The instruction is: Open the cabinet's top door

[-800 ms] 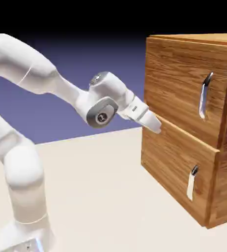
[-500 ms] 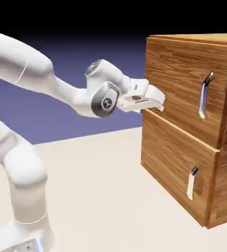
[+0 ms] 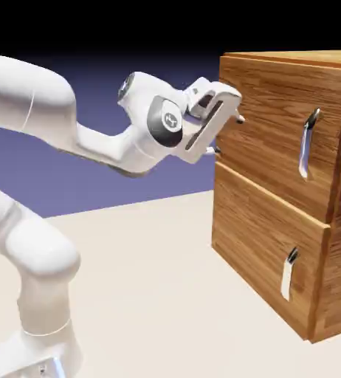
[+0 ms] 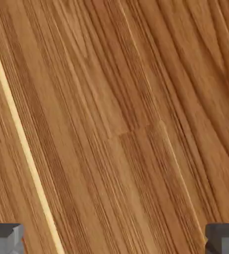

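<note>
So the white arm (image 3: 37, 96) comes in from the exterior view's left with its elbow bent, and the gripper (image 3: 228, 135) on the end has its jaws spread wide with nothing between them, the two grey fingertips (image 4: 5, 238) sitting way out at either side of the hand view with just wood grain beyond. Past that is the brown cabinet (image 3: 269, 255) over on the exterior view's right, its top door (image 3: 266, 122) shut above the lower door (image 3: 258, 236), and the long silver handle (image 3: 305, 144) is well apart from the gripper, near the door's far-right edge.
</note>
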